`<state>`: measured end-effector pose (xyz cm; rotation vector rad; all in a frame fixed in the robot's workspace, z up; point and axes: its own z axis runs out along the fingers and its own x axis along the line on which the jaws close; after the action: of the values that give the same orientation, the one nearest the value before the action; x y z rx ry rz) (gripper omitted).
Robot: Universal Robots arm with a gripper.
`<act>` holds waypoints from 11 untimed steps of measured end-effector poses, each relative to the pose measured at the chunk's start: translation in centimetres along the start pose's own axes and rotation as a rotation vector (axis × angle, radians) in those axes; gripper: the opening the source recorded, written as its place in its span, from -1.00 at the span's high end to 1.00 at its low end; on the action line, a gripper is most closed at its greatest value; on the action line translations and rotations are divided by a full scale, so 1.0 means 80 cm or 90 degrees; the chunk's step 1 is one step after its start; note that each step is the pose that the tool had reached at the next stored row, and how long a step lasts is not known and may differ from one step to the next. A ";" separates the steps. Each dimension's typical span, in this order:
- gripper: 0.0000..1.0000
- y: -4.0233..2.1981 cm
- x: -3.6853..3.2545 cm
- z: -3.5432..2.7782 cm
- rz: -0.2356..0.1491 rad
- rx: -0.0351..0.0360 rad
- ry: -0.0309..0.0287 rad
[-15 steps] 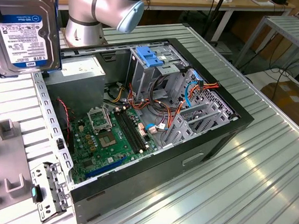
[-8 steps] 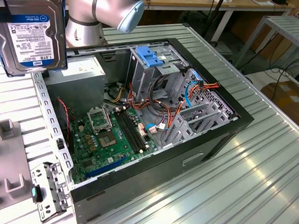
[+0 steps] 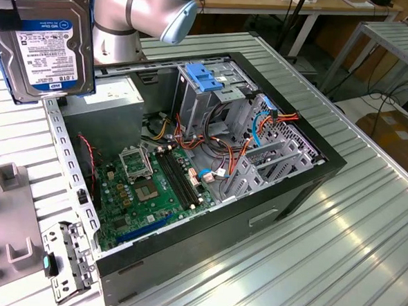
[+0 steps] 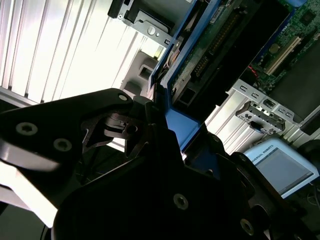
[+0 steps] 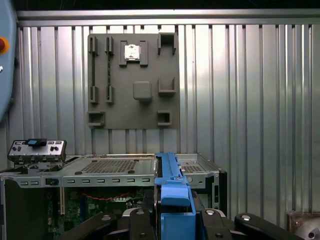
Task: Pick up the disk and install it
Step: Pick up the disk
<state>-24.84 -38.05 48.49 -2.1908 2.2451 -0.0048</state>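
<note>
The disk (image 3: pixel 46 41) hangs in the air above the open computer case (image 3: pixel 210 160), near that case's corner at the exterior view's left. It is a silver drive with a white label facing outward and blue carrier rails along its edges. My gripper (image 4: pixel 167 130) is shut on the disk, its black fingers (image 5: pixel 145 220) clamped on a blue rail (image 5: pixel 172 190). The second wrist view looks along the disk's green circuit-board underside (image 4: pixel 215 45). The drive cage (image 3: pixel 214 98) inside the case carries a light-blue slotted bracket (image 3: pixel 208 77) on top.
The case lies open on a ribbed metal table (image 3: pixel 352 224), showing the motherboard (image 3: pixel 153 184), orange and blue cables (image 3: pixel 261 122) and a grey power supply box (image 3: pixel 110 99). A grey fixture plate (image 5: pixel 132 80) lies beside the case. The arm's joint (image 3: pixel 143 10) stands behind it.
</note>
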 end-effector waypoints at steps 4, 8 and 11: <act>0.25 -0.0001 0.0000 0.0000 0.000 0.0000 0.0000; 0.25 -0.0038 -0.0001 0.0000 0.000 -0.0001 0.0000; 0.25 -0.0090 -0.0002 0.0001 0.000 0.0000 0.0000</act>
<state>-24.12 -38.05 48.49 -2.1909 2.2450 -0.0048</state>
